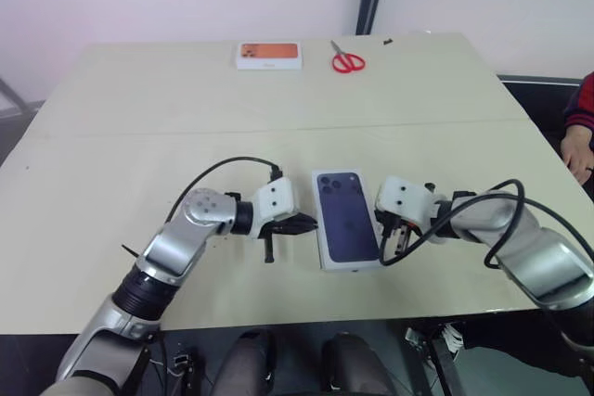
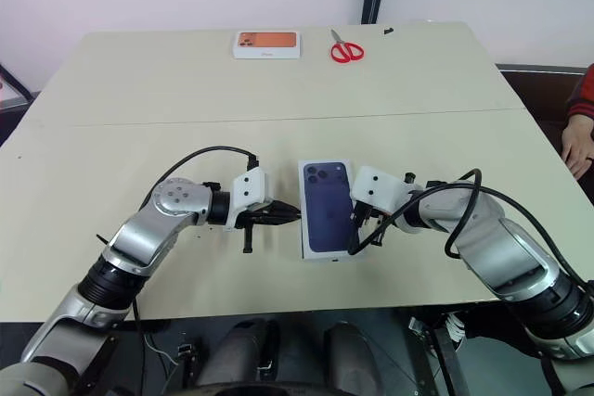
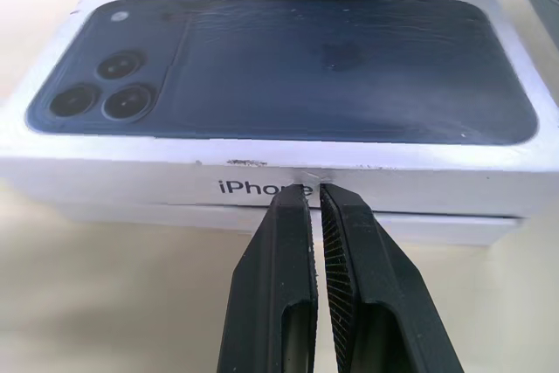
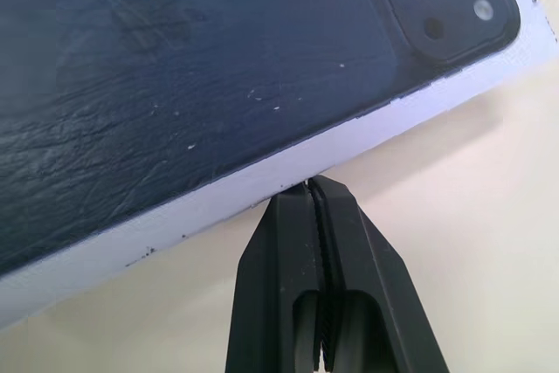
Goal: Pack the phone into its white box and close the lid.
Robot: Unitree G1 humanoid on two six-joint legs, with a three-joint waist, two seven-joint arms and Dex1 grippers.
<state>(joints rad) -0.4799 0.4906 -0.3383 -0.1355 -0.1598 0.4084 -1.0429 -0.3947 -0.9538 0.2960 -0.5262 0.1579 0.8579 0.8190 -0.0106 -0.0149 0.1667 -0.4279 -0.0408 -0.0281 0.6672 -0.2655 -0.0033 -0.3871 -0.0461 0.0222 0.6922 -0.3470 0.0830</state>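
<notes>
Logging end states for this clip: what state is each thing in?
lid: on the white box, not fully seated
left gripper: shut, at the lid's side
right gripper: shut, at the lid's opposite edge
scissors: closed, lying flat
orange-pictured box: closed

The two head views look forward and down over the table (image 1: 111,136), sharing the boxed lid (image 1: 347,218) between both arms. Each wrist view looks along its own pinched-together fingers, very close to that lid (image 3: 279,76) from opposite long sides.
</notes>
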